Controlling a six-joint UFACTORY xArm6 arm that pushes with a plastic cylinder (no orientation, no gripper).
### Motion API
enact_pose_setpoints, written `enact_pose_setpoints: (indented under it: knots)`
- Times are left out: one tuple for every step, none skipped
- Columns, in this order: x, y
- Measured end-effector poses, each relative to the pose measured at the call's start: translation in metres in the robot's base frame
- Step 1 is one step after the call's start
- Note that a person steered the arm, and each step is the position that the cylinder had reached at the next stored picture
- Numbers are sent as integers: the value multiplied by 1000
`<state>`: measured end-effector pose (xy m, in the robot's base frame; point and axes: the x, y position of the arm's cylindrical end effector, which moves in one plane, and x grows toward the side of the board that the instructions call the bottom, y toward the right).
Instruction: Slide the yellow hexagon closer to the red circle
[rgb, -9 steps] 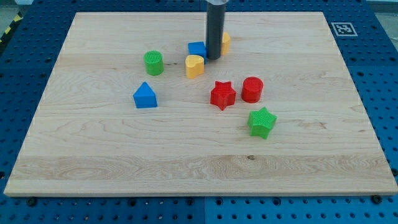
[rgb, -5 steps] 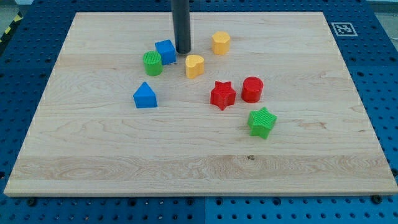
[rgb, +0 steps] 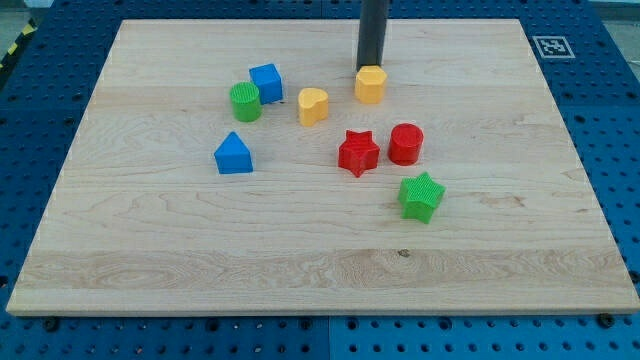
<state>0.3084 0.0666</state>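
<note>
So my tip (rgb: 371, 69) is sitting right behind the yellow hexagon (rgb: 370, 85), upper middle of frame, apparently touching it, looks like mid-push. There's no pincer to spread or pinch, just the rod. Next I'm guessing it's shoving down and slightly right toward the red circle (rgb: 406, 144)

Looks like a robotics lab bench, not a home/shop. Evidence: pale wooden board (rgb: 320, 250) sits on a blue perforated base plate (rgb: 620, 130) w/ regular hole grid, typ. fixture table. Black/white fiducial marker (rgb: 549, 46) at board's top-right corner, for cam calibration. Yellow/black hazard stripe (rgb: 12, 52) at view's top left edge.
</note>
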Motion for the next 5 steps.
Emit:
enact_pose_setpoints:
  knots:
    - [2,2]
    - [-2,-5]
    - [-8,-19]
    - [3,-16]
    - [23,-15]
